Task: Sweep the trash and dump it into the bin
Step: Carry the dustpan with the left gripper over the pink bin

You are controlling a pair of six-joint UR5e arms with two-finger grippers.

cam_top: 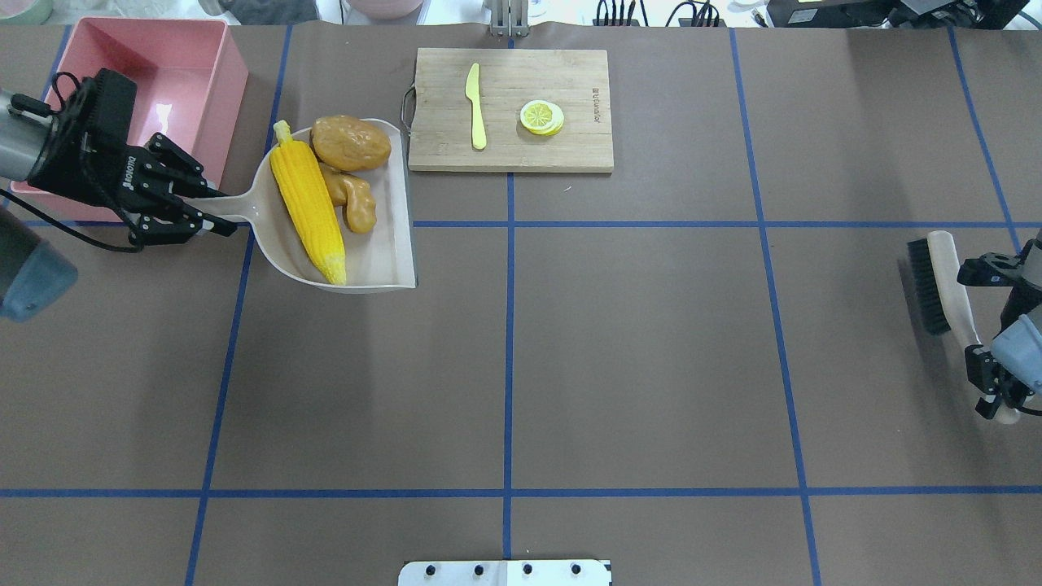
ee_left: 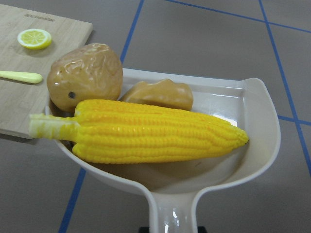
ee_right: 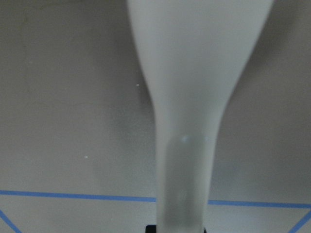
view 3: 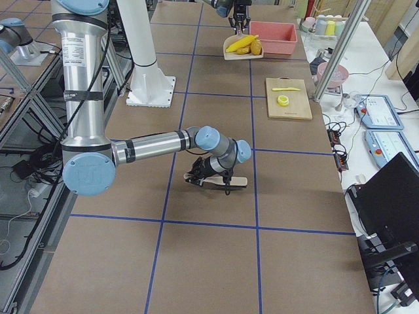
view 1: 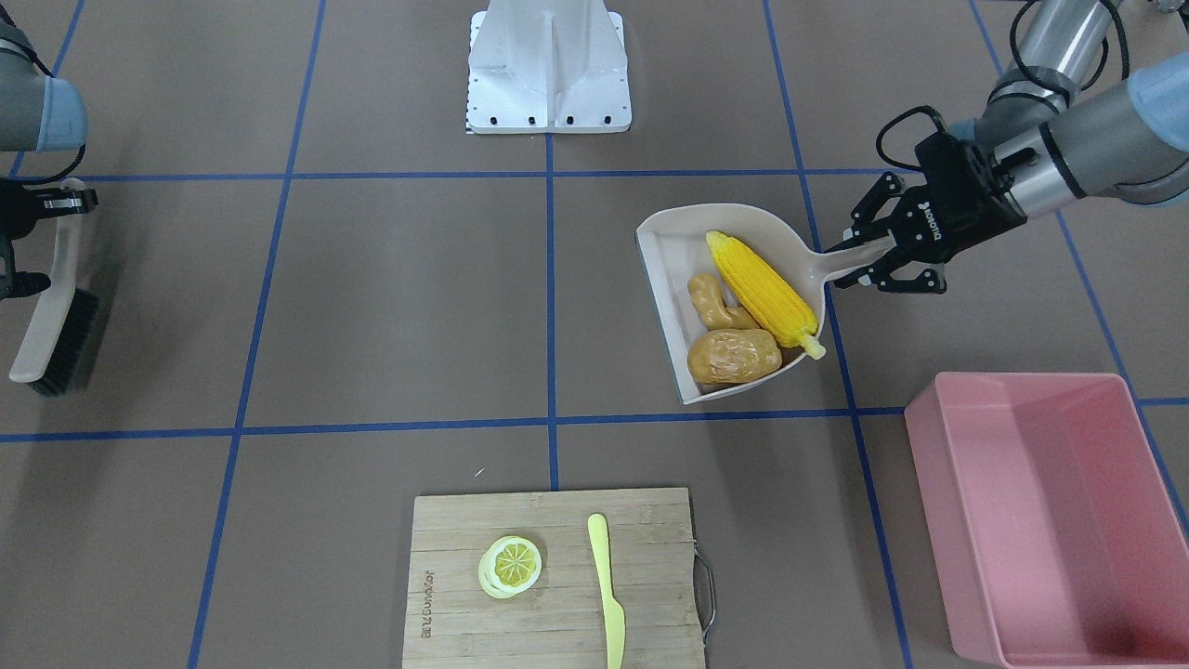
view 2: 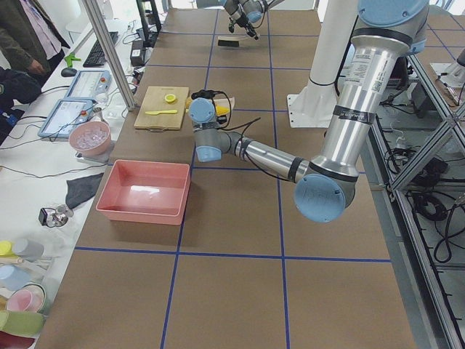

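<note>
Clamping the dustpan (cam_top: 383, 268) handle, my left gripper (cam_top: 213, 213) carries corn (cam_top: 308, 203), ginger (cam_top: 356, 203), potato (cam_top: 350, 142) — my right gripper (cam_top: 973, 325) is closed on the brush (cam_top: 944, 268).

Your left gripper (cam_top: 221, 213) clamps the handle of the beige-grey plastic dustpan (cam_top: 383, 248) holding the yellow corn cob (cam_top: 307, 203), knobby tan-orange ginger root (cam_top: 356, 203) and brown-orange oval potato (cam_top: 350, 142), just beside the large pink rectangular tub (cam_top: 175, 57); your right gripper (cam_top: 982, 338) grips a beige black-bristled brush (cam_top: 944, 281)

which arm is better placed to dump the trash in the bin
Left. The left claw grips the dustpan by its handle, corn, ginger and potato aboard, beside the bin. The right claw holds the brush far across the table.
</note>
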